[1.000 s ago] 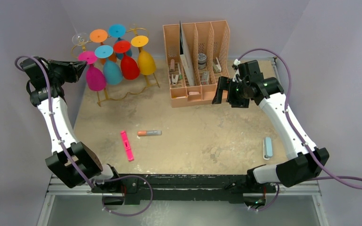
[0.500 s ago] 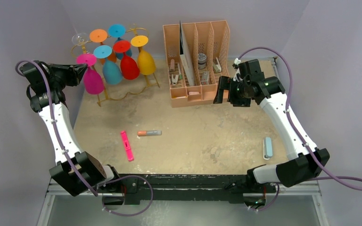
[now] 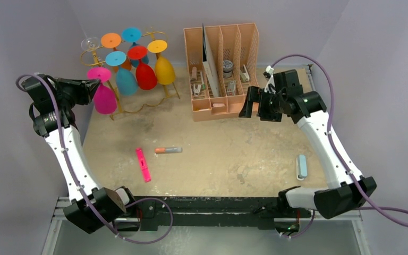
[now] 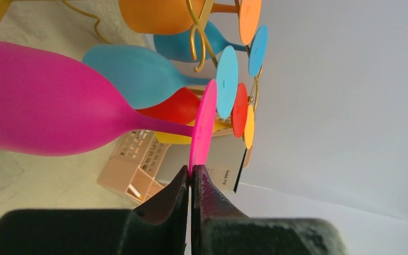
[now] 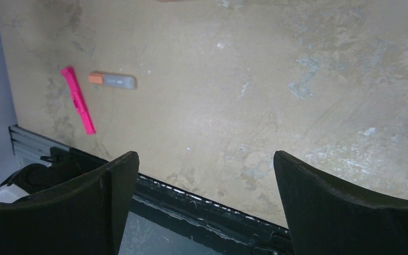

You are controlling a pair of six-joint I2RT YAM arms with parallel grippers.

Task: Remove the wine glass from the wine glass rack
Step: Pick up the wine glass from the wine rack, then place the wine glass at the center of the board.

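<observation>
Left gripper [image 4: 192, 179] pinching pink wine glass [image 4: 58, 101] by its foot rim, glass beside gold wire rack [image 3: 137, 110], right gripper [image 5: 204, 159] spread wide

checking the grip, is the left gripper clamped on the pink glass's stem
No, the left gripper pinches the rim of the foot of the pink glass, not its stem.

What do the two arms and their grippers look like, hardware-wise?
The left arm and right arm match: white link shells, black joint housings, black bases. A purple cable runs along each, looping free at wrist and base. The left gripper and right gripper have matte black, wedge-shaped fingers. No markings are legible.
</observation>
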